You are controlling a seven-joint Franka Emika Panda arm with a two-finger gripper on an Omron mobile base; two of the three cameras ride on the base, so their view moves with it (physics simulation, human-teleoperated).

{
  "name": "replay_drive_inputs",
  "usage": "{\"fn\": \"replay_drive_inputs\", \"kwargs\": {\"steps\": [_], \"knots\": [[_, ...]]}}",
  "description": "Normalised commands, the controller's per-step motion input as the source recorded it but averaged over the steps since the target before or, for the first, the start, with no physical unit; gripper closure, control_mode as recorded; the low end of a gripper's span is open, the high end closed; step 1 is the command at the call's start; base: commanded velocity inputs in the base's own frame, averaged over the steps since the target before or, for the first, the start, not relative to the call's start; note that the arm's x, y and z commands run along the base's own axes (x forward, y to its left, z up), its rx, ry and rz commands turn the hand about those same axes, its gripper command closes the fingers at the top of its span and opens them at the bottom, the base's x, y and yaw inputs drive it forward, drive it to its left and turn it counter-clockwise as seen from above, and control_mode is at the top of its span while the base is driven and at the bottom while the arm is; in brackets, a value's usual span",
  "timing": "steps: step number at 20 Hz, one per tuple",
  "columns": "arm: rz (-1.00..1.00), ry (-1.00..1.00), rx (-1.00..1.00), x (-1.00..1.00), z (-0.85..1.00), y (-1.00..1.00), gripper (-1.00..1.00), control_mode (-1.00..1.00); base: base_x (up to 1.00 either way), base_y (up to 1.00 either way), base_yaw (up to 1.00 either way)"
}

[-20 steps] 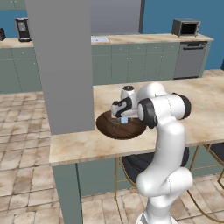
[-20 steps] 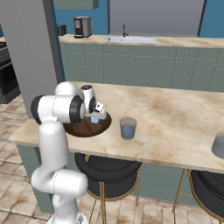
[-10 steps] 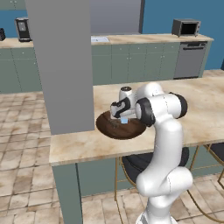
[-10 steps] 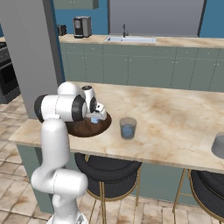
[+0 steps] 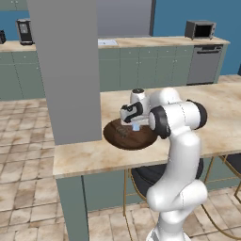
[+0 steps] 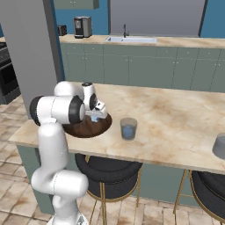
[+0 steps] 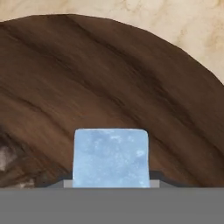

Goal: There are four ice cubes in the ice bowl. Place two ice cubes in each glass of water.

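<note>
In the hand view a pale blue ice cube (image 7: pixel 110 157) sits right at the bottom, between the gripper (image 7: pixel 110 183) tips, whose grey ends show on either side of its lower corners. The jaws stand against the cube's two sides, so they look clamped on it, though the contact itself is partly hidden. Behind the cube lies the dark, grained inside of the bowl (image 7: pixel 109 78), and past its rim a strip of pale marbled counter (image 7: pixel 175 22).

From the left base view the gripper (image 5: pixel 134 123) hangs low over the bowl (image 5: pixel 117 136), with the cube (image 5: pixel 136 126) a small blue patch under it. The bowl rests on the counter (image 5: pixel 84 157) near its front edge, just beside a grey pillar (image 5: pixel 66 70).

The right base view shows the cube (image 6: pixel 95 117) under the hand, over the bowl (image 6: pixel 88 129). A glass (image 6: pixel 128 128) of bluish water stands on the counter (image 6: pixel 176 123) just beside the bowl. Farther back run green cabinets (image 6: pixel 132 66) with a sink (image 6: pixel 131 39).
</note>
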Motion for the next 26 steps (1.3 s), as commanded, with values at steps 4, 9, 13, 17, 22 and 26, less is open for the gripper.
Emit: {"fn": "replay_drive_inputs", "kwargs": {"steps": [4, 9, 13, 17, 22, 26], "knots": [[-0.18, 0.0, 0.01, -0.86, 1.0, -0.55, 1.0, -1.0, 0.0, 0.0, 0.0], [-0.21, 0.01, 0.0, -0.54, 0.99, -0.61, 1.0, -1.0, 0.0, 0.0, 0.0], [-0.23, 0.0, 0.0, -0.16, 0.88, -0.56, 1.0, -1.0, 0.0, 0.0, 0.0], [-0.19, 0.03, -0.03, 0.0, 0.28, -0.53, 1.0, -1.0, 0.0, 0.0, 0.0], [-0.1, 0.0, 0.01, 0.0, -0.05, -0.57, 1.0, -1.0, 0.0, 0.0, 0.0], [0.0, 0.0, 0.07, 0.0, -0.25, -0.37, 1.0, -1.0, 0.0, 0.0, 0.0]]}}
